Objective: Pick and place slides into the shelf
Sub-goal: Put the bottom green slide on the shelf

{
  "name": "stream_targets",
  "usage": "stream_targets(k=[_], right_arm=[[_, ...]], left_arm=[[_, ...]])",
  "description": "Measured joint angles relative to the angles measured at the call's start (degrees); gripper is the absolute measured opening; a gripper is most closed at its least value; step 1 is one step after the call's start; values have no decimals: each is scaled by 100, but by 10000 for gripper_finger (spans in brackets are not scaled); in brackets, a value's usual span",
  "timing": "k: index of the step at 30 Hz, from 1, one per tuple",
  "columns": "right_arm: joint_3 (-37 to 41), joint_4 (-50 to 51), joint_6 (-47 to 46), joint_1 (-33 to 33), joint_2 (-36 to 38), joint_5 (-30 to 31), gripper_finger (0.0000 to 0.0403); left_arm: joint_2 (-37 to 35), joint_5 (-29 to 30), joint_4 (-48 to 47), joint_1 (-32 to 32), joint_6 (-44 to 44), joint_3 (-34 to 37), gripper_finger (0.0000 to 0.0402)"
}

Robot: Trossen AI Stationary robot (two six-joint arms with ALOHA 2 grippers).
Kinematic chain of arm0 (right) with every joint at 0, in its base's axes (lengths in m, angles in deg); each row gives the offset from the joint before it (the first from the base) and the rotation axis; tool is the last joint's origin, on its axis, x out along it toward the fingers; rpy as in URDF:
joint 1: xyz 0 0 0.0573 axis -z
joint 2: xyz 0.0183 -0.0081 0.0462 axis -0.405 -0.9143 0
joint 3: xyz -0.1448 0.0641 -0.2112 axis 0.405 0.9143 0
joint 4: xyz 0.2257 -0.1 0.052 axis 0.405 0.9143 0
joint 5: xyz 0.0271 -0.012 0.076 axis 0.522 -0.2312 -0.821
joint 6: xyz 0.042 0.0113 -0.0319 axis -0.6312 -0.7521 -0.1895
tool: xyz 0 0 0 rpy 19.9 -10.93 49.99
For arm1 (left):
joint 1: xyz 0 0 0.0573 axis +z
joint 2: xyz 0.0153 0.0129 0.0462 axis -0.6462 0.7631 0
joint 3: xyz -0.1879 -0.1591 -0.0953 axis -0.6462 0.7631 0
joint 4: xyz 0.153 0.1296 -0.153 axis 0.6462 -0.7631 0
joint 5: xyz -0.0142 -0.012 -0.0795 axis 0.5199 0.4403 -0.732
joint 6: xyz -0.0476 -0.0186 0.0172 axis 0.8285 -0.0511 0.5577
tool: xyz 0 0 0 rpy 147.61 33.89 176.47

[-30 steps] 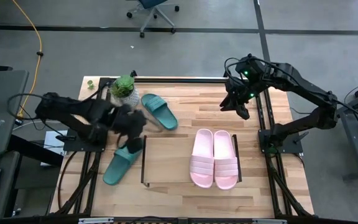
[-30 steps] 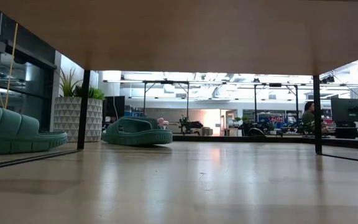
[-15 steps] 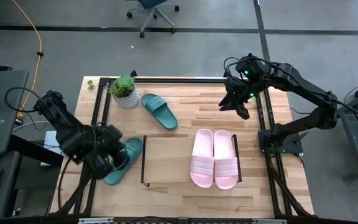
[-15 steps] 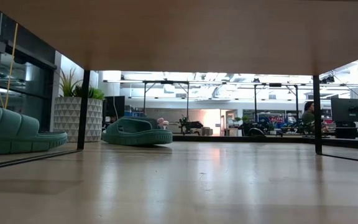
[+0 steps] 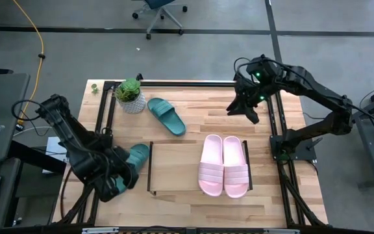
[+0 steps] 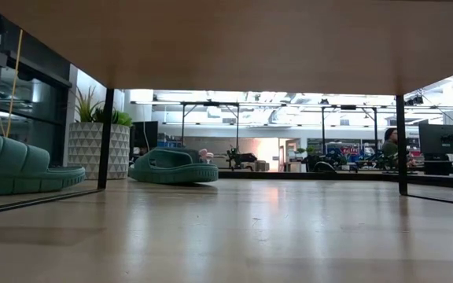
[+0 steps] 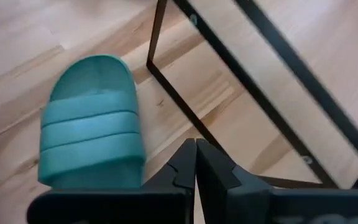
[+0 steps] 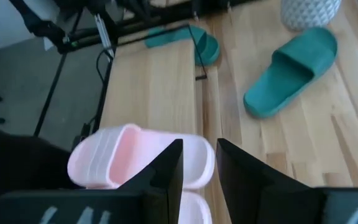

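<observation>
One teal slide (image 5: 139, 155) lies sole down at the table's left, just outside the shelf's left end. It shows close up in the left wrist view (image 7: 92, 130). My left gripper (image 5: 126, 181) hovers over its near part, shut (image 7: 196, 152), its tips beside the slide on the shelf's side. A second teal slide (image 5: 166, 116) lies farther back. Two pale pink slides (image 5: 224, 166) lie side by side on the shelf (image 5: 174, 162). My right gripper (image 5: 245, 109) hangs open (image 8: 197, 155) over the table's far right, holding nothing.
A potted plant (image 5: 130, 95) stands at the far left corner. The shelf's thin black wire frame (image 7: 166, 81) runs close to the left gripper. The larger black frame (image 5: 274, 123) edges the table. Bare wood lies between the far teal slide and the right gripper.
My left gripper has swung from beside the far teal slide toward the table's near left, sinking and rolling its wrist, and now hangs over the near teal slide. It has stayed shut. The slides lie where they were.
</observation>
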Motion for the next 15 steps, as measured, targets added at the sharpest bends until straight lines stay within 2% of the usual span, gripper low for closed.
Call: stream_targets(k=[4,8,12,15], right_arm=[[1,-468,-288,0,-18,-2,87],[-1,-699,-573,0,-91,-2,87],[-1,-701,-758,-2,-189,-4,87],[-1,-670,-812,-2,-264,1,87]], left_arm=[[1,-64,417,-203,14,391,1],[1,-676,540,-461,-73,667,1],[1,-1338,248,-697,-551,728,1],[-1,-1364,129,-827,-1356,728,1]])
